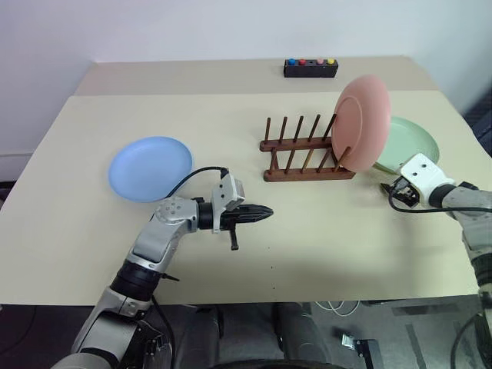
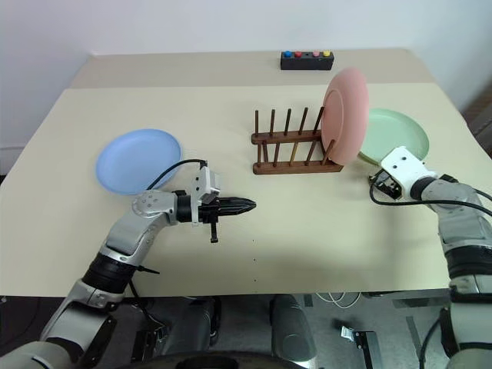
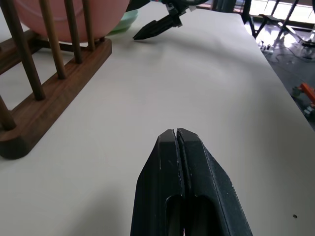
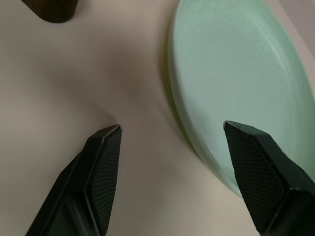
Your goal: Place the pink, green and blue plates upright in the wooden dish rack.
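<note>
I see a matte beige table [image 1: 323, 246] with a dark brown wooden rack [image 1: 307, 146] near the middle: two base rails, each with a row of thin round pegs. The pink plate [image 1: 361, 123], smooth matte plastic, round and shallow, stands upright at the rack's right end, between the pegs. The green plate [image 1: 407, 146] lies flat on the table just behind and right of the pink one, partly hidden by it. The blue plate [image 1: 150, 167] lies flat well to the left of the rack.

My right gripper [image 4: 172, 142] has its two ribbed black fingers spread wide and holds nothing; it points at the green plate's near rim, one finger over the plate and the other over bare table. My left gripper [image 1: 261, 213] is clenched tight on nothing, fingers pressed together, pointing right, with the blue plate near it to the rear left. A small black box [image 1: 310, 68] with coloured buttons sits at the far edge.
</note>
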